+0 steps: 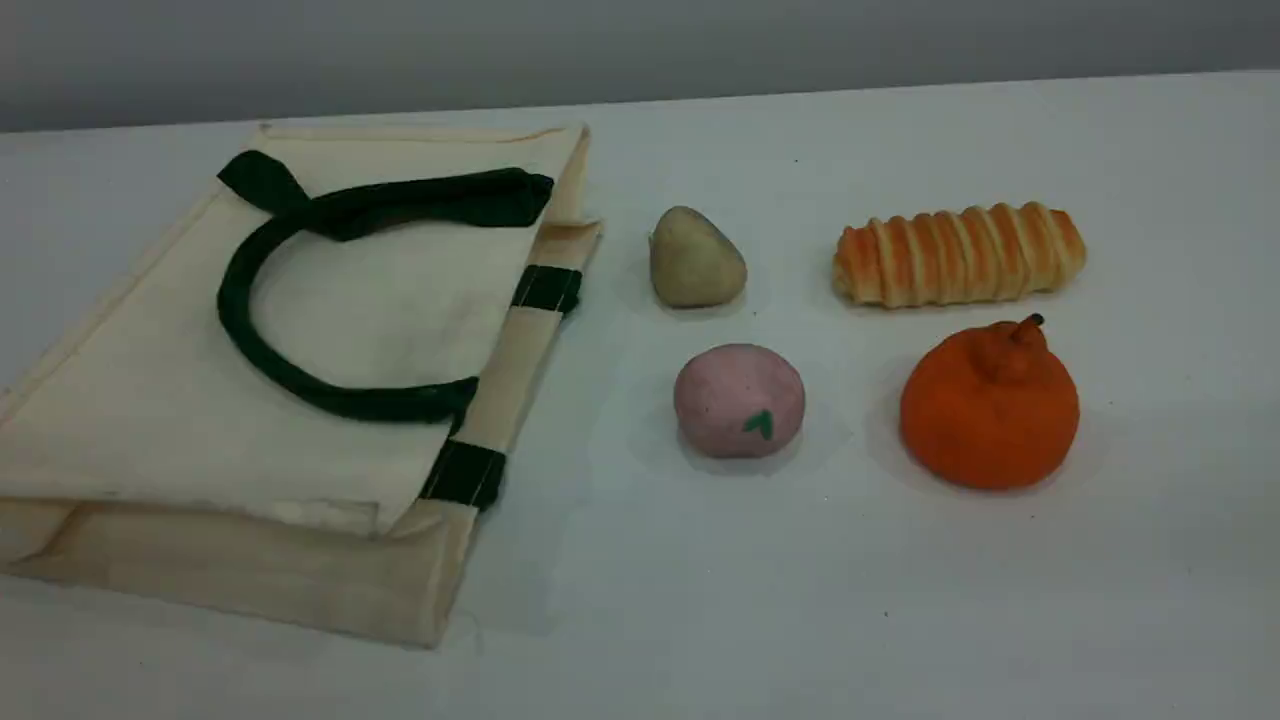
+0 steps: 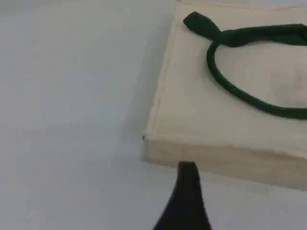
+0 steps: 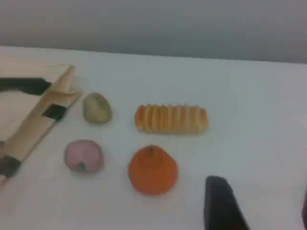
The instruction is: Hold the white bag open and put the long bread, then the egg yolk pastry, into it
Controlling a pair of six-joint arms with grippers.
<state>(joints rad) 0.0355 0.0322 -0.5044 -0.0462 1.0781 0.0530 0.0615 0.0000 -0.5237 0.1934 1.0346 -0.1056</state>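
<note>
The white bag (image 1: 150,400) lies flat on the table's left, its dark green handle (image 1: 240,330) looped on top and its mouth edge facing the foods. The egg yolk pastry (image 1: 695,258) sits just right of the bag. The long bread (image 1: 958,255) lies further right. No arm shows in the scene view. In the left wrist view one dark fingertip (image 2: 188,175) hovers above the near left corner of the bag (image 2: 192,110), holding nothing. My right gripper (image 3: 261,203) hangs open and holds nothing, nearer than the long bread (image 3: 171,119) and off to its right, away from the egg yolk pastry (image 3: 97,108).
The pastry, a pink ball with a green mark (image 1: 738,400), sits in front of a beige-green lump. An orange stemmed fruit (image 1: 990,405) stands in front of the bread. The white table (image 1: 800,600) runs back to a grey wall.
</note>
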